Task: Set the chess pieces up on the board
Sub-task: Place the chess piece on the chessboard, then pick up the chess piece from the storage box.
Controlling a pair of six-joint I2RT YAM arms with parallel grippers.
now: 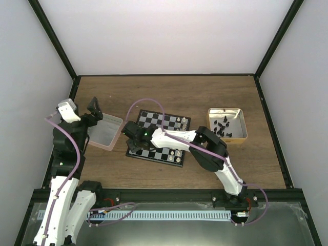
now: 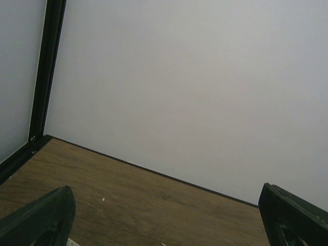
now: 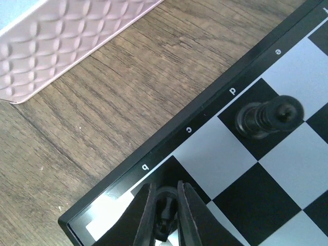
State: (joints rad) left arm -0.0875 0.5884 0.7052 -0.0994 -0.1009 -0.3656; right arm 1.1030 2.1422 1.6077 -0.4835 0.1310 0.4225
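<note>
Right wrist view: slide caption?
Right gripper pinches a tiny black plastic chessman at the checked chessboard's edge; another black chessman stands nearby.

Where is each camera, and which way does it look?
Top: above and behind, looking down on both arms, the board and tan tray.
Left wrist: faces the back wall; left tool open at the bottom.
Right wrist: looks down at the board's corner; right tool pinches a chess piece.
Shared: top and right wrist show the board and pink box.
</note>
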